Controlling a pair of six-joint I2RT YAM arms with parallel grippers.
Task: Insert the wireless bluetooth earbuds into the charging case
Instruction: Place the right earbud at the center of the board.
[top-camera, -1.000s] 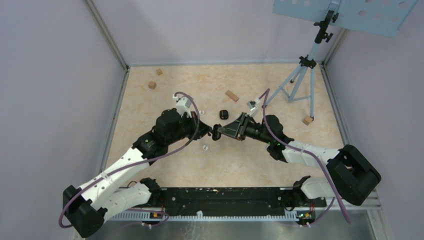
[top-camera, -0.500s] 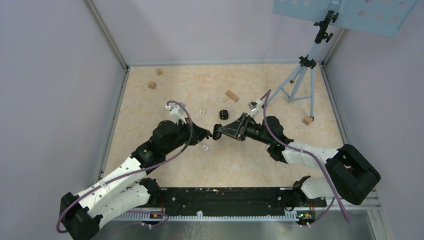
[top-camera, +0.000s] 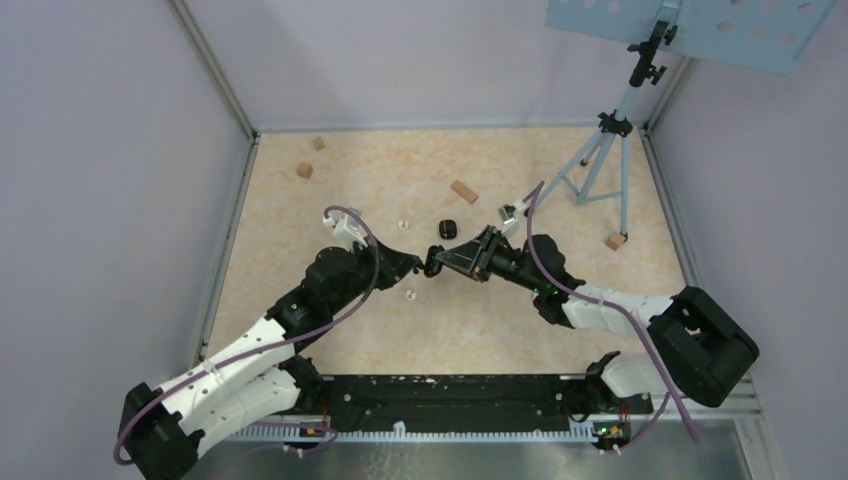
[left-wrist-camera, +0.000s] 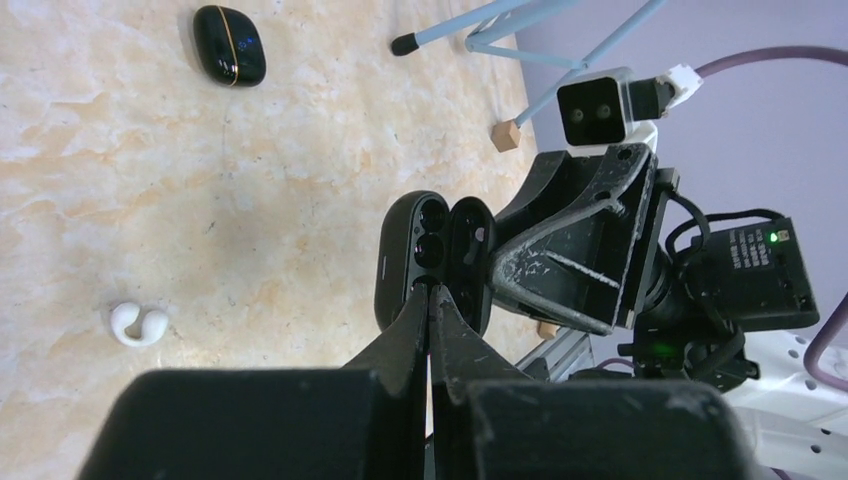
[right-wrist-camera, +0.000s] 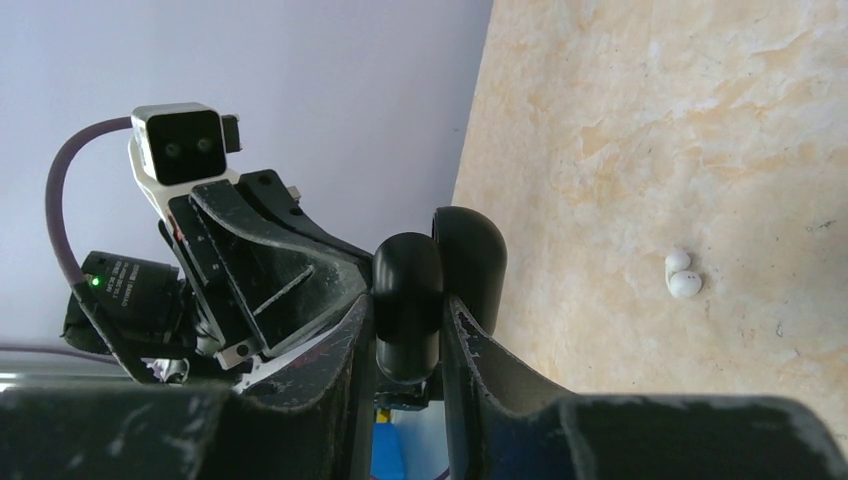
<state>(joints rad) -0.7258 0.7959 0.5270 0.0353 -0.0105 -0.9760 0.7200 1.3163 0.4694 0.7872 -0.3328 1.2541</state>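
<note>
From above, my right gripper (top-camera: 440, 262) is clamped on the open black case (top-camera: 432, 262) and holds it off the table (top-camera: 300, 230) near the middle. My left gripper (top-camera: 416, 268) meets it tip to tip. The far white earbud (top-camera: 403, 226) lies beyond them and the near white earbud (top-camera: 410, 295) lies on my side. A closed black case (top-camera: 449, 226) sits just past the held one.

On the left wrist camera, my fingers (left-wrist-camera: 415, 320) are pressed tight together with their tips at the open case's edge. I cannot tell whether they pinch anything. A white earbud (left-wrist-camera: 138, 323) lies on the table.

On the right wrist camera, my fingers (right-wrist-camera: 470, 340) squeeze the case from both sides, and a white earbud (right-wrist-camera: 682, 273) rests well apart.
</note>
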